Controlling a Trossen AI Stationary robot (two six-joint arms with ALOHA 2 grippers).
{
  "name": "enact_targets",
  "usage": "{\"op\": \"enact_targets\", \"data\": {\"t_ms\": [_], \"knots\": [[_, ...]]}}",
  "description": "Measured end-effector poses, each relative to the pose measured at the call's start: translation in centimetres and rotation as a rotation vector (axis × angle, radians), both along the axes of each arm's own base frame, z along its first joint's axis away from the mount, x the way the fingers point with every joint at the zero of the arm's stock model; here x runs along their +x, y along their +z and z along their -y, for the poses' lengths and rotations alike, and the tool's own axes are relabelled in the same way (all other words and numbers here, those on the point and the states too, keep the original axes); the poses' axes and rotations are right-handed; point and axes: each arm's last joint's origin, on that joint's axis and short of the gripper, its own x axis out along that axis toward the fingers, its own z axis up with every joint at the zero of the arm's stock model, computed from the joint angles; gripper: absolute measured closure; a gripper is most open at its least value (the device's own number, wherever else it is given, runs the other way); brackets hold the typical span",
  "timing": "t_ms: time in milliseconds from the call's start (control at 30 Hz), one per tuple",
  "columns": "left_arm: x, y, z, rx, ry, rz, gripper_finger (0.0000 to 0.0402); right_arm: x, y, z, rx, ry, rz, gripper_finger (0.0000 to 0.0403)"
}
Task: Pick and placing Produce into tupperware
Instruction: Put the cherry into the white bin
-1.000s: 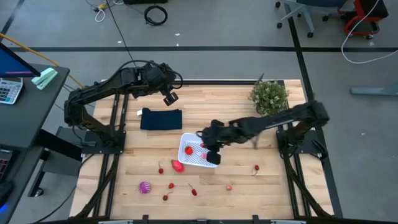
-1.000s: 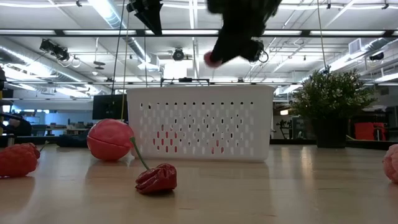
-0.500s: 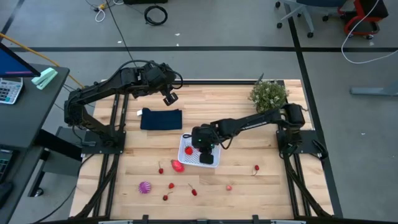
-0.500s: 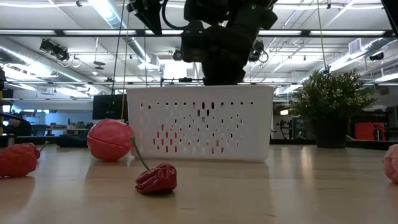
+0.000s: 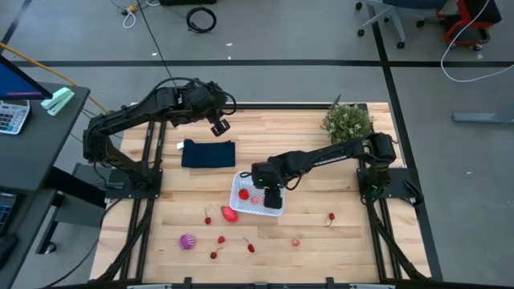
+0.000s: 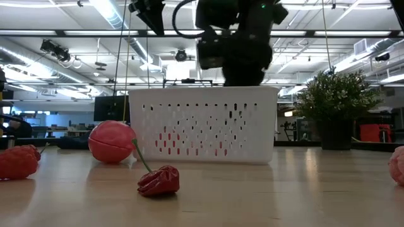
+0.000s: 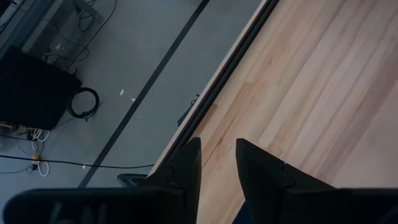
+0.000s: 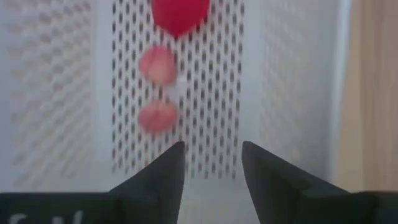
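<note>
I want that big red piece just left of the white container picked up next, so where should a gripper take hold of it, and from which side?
Judging by the views, the large red piece is best gripped across its round body from straight above, jaws parallel to the tupperware wall, since it sits close beside the container's near left corner. In the low view it looks like a smooth ball, so a centred grip matters.

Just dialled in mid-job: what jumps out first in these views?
The right tool hangs open over the white perforated plastic tupperware at mid-table, which holds a red piece and two pinkish bits. Loose red produce bits and a purple ribbed ball lie along the near edge, while the left tool waits above the navy cloth.
</note>
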Motion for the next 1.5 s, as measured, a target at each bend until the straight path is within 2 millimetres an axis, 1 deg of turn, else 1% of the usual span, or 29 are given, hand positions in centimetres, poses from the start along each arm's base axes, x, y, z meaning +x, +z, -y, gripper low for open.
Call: {"op": "enact_targets", "data": {"t_ms": [67,200,333,400,467,533,600,733,833,967,1033,1233,1500], "knots": [[0.0,0.0,0.0,0.001,0.001,0.001,0.0294,-0.7,1.4,0.0,0.011,-0.030,0.012,0.0234],[0.0,0.0,0.0,0.002,0.002,0.008,0.0294,-2.3,5.4,-0.2,0.036,-0.073,0.102,0.0237],[0.0,0.0,0.0,0.002,0.001,0.008,0.0294,-4.9,9.7,-0.9,0.067,-0.124,0.200,0.0238],[0.0,0.0,0.0,0.001,0.001,0.003,0.0294,-6.3,10.9,-2.0,0.073,-0.132,0.238,0.0238],[-0.1,0.0,0.0,-0.002,0.001,-0.007,0.0294,-7.8,11.2,-3.4,0.077,-0.133,0.247,0.0239],[-0.1,-0.1,0.0,-0.003,0.001,-0.012,0.0294,-9.2,10.7,-5.0,0.098,-0.128,0.231,0.0239],[-0.1,-0.1,0.0,-0.004,0.001,-0.012,0.0294,-10.6,9.6,-6.8,0.115,-0.115,0.194,0.0239],[-0.1,-0.1,0.0,-0.006,0.006,-0.008,0.0294,-13.7,6.1,-9.9,0.109,-0.064,0.067,0.0239],[-0.1,-0.1,0.0,-0.006,0.005,-0.008,0.0294,-15.6,3.9,-11.2,0.102,-0.090,-0.012,0.0239],[-0.1,-0.1,0.0,-0.006,0.005,-0.008,0.0294,-17.4,1.5,-11.8,0.065,-0.222,-0.064,0.0239],[-0.1,-0.1,0.0,-0.006,0.005,-0.007,0.0294,-18.1,0.6,-11.8,0.051,-0.255,-0.094,0.0239],[-0.1,-0.1,0.0,-0.006,0.005,-0.006,0.0294,-19.7,-1.4,-11.6,0.047,-0.247,-0.196,0.0230],[-0.1,-0.1,0.0,-0.006,0.006,-0.006,0.0294,-20.6,-3.2,-11.0,0.022,-0.251,-0.220,0.0224]]}}
